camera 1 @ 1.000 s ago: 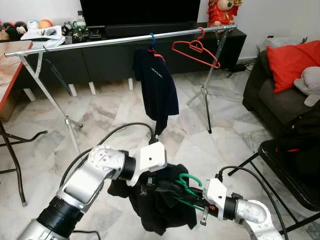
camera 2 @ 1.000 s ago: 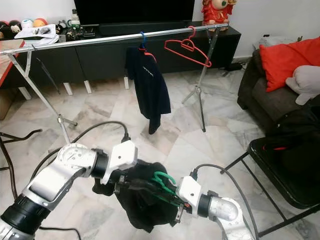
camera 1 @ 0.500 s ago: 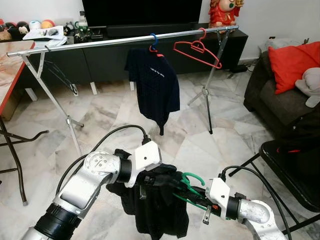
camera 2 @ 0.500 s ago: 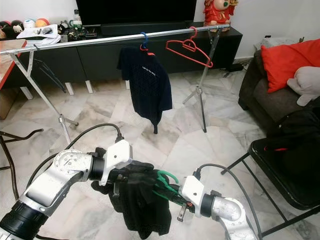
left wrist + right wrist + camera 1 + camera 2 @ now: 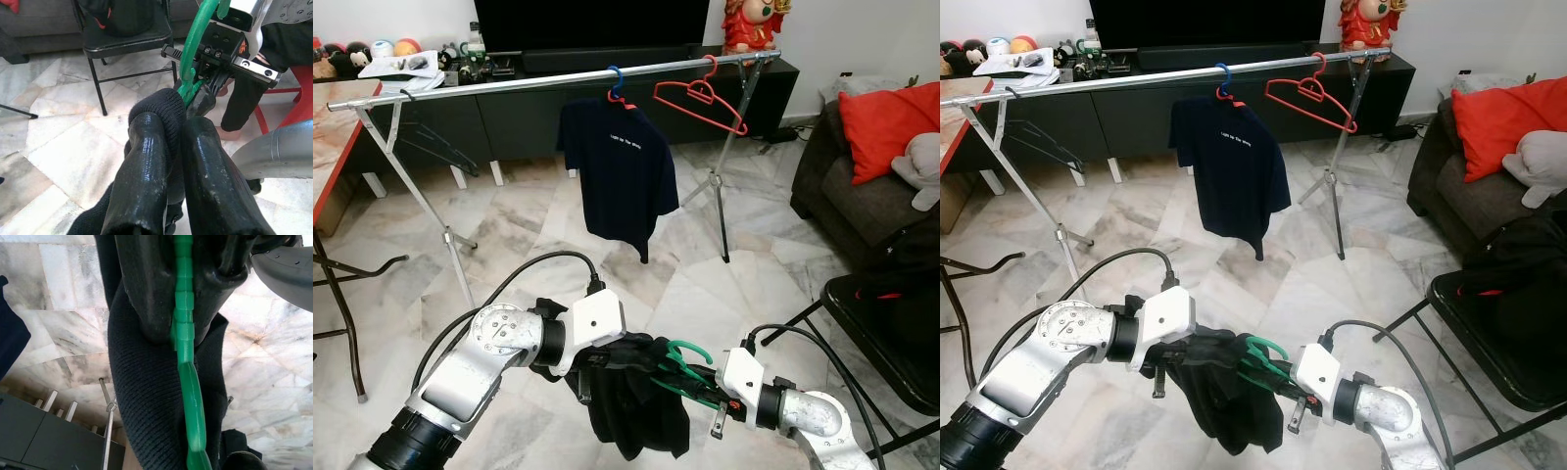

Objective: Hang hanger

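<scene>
- Right gripper [image 5: 1285, 384]: low and close in front of the robot, jaws closed tight on the green hanger [image 5: 683, 364]. The right wrist view shows the green bar [image 5: 185, 308] running between the two black fingers [image 5: 146, 293].
- Left gripper [image 5: 607, 364]: just beside the right one, jaws pinched together on a fold of the black garment [image 5: 636, 411]. The left wrist view shows ribbed cloth [image 5: 156, 110] caught between the fingers.
- Hanger position: held in the air between the two grippers, above the marble floor [image 5: 529, 235], well apart from the rail. Garment drapes down from it.
- Orientation (judgement): hook curls up and toward the robot's right. The long axis looks roughly level, running across between the grippers. The shoulder bar is mostly hidden under cloth, so I cannot tell its exact tilt.
- Risk 1: garment is bunched, not clearly seated on both shoulders. If the left jaws let go early it could slide off the hanger.
- Risk 2: hook opening may not face the rail at the lift, so it could knock the rail instead of catching.
- Risk 3: right grip sits near the neck, so the hanging load could twist the hanger in the jaws.
- Farther: clothes rail [image 5: 509, 82] across the room, carrying a navy T-shirt [image 5: 622, 171] on a blue hook and an empty red hanger [image 5: 700, 96].
- Risk 4: free rail to the right of the shirt is limited. Collision with it would set it swinging.
</scene>
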Tool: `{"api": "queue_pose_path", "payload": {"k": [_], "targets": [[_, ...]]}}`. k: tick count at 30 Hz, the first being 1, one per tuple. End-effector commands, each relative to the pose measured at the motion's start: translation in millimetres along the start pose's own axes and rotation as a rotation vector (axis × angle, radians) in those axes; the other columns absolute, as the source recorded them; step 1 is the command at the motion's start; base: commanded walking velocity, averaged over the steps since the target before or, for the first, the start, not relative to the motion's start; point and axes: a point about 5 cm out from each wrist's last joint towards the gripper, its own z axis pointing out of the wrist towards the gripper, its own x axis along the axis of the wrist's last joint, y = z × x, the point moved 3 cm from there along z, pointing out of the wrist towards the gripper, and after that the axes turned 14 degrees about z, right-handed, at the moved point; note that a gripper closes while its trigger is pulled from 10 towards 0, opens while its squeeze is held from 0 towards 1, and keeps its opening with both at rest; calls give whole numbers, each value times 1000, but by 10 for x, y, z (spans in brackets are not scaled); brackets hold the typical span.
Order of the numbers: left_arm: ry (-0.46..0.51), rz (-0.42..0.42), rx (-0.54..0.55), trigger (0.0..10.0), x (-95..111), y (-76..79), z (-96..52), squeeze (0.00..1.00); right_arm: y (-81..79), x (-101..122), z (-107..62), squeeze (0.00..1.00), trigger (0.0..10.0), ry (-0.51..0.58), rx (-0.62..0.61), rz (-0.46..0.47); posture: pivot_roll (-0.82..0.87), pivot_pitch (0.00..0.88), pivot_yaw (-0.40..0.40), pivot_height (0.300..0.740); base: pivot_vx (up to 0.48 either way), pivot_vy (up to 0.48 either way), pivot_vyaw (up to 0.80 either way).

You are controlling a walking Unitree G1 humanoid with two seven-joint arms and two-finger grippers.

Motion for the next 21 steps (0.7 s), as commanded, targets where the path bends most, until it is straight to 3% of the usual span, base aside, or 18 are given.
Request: {"api": "queue_pose_path", "payload": {"k": [1,4,6,7,13,21], "targets": [[-32,-23,-8,10000,-94,81,19,0,108,246,11,0,0,90,-40,-40,-14,95,8,721,0,0,0],[-6,-35,136,10000,-90,-66,-60,0,127,297,13,0,0,104,-48,-46,-17,95,6,721,0,0,0],[17,-68,176,10000,-83,-109,-130,0,140,298,6,0,0,102,-57,-47,-17,95,5,721,0,0,0],[41,-121,183,10000,-73,-111,-210,1000,147,287,-1,0,0,97,-61,-46,-14,95,3,721,0,0,0],[31,-193,118,10000,-89,14,-414,1000,175,249,14,0,0,79,-92,-40,-6,93,-1,721,0,0,0],[-30,-182,148,10000,-160,29,-404,1000,225,354,60,0,0,132,-137,-17,-6,93,-3,721,0,0,0]]}}
